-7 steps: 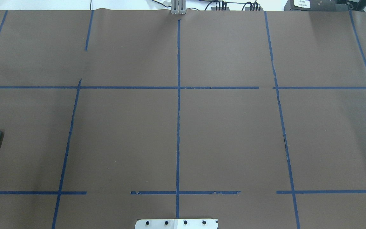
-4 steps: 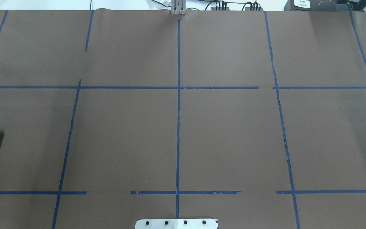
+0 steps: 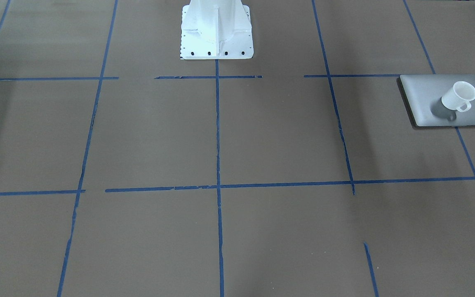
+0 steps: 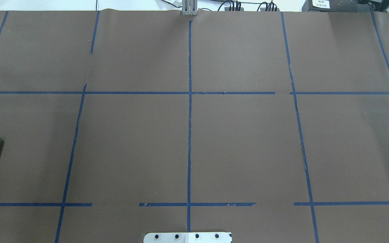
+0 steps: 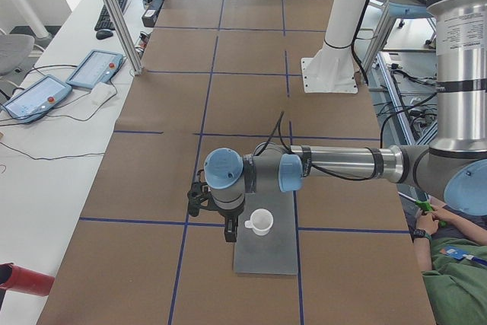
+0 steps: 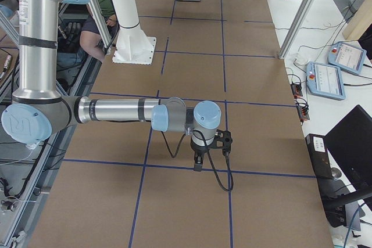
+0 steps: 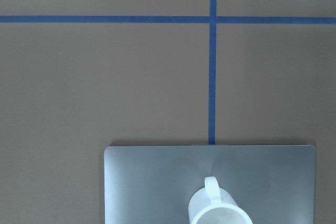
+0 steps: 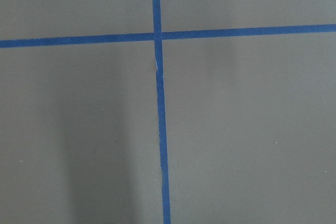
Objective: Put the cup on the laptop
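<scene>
Shows a long bench (image 4: pixel 241 141) covered in brown paper and ruled into large rectangles by blue tape lines (image 4: pixel 189 135), chipped and broken in places. Carries, near the end on the robot's left, a closed silver-grey laptop (image 3: pixel 427 90) lying flat across one tape line, with the small white cup (image 3: pixel 458 95) standing upright on its lid, off-centre, handle turned away from the robot's side. Has the left hand (image 5: pixel 228 231) hanging above the laptop's outer edge, near the cup and apart from it, on an arm stretched level across the bench. Has the right hand (image 6: pixel 198 165) pointing down over bare paper towards the opposite end, well apart from the laptop. Cannot tell the spread of either hand, wide or narrow, from these side views. Includes a white pedestal (image 3: pixel 216 29) bolted at the robot's edge of the bench. Beyond the far edge, shows a white desk with two teach pendants (image 5: pixel 95 68), a keyboard (image 5: pixel 106 17), loose cables and an aluminium frame post (image 5: pixel 114 13). Catches a seated person in green (image 5: pixel 456 279) on the robot's side.
</scene>
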You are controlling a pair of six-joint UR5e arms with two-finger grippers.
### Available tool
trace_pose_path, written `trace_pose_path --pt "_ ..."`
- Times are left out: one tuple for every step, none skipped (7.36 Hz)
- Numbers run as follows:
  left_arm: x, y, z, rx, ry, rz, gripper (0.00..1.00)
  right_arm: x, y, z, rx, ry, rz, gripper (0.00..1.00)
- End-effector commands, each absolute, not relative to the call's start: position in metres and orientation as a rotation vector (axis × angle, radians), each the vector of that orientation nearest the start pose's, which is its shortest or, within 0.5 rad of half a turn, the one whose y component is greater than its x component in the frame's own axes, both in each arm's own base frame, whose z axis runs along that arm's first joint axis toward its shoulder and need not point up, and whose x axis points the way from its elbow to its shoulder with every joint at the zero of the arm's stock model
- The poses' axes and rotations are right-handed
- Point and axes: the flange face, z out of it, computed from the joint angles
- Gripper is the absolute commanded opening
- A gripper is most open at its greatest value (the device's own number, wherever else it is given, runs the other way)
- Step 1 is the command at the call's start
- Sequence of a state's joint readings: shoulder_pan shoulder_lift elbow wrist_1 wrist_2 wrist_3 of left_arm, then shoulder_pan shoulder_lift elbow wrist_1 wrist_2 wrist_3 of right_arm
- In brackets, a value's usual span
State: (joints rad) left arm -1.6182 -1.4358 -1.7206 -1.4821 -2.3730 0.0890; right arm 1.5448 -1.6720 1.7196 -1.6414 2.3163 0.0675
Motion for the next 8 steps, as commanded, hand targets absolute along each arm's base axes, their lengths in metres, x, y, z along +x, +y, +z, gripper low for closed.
trace_pose_path --pt "-0.0813 -0.4269 0.6531 -0.012 0.806 0.012 1.00 0.0541 -0.4484 0.6421 -0.057 -0.744 0.048 1.00" --pt "-0.0813 -0.4269 0.6531 -0.012 0.806 0.012 1.00 0.0541 -0.4484 0.6421 -0.057 -0.744 0.048 1.00" --pt "-0.0813 -0.4271 0.6522 -0.010 0.806 0.013 1.00 0.0541 -0.4484 0.6421 -0.057 -0.744 0.048 1.00" --pt "-0.0813 -0.4276 0.6510 -0.003 0.806 0.017 1.00 0.0541 -0.4484 0.6421 -0.057 -0.744 0.048 1.00" --pt "-0.0814 -0.4287 0.6492 0.005 0.805 0.022 1.00 0.0541 -0.4484 0.6421 -0.057 -0.744 0.048 1.00" --pt "-0.0801 -0.4300 0.6482 0.008 0.805 0.027 1.00 0.0541 -0.4484 0.6421 -0.057 -0.744 0.048 1.00" --pt "-0.0795 -0.4309 0.6468 0.010 0.805 0.029 1.00 0.0541 -0.4484 0.6421 -0.057 -0.744 0.048 1.00" --pt "-0.0795 -0.4310 0.6466 0.012 0.805 0.030 1.00 0.0541 -0.4484 0.6421 -0.057 -0.744 0.048 1.00"
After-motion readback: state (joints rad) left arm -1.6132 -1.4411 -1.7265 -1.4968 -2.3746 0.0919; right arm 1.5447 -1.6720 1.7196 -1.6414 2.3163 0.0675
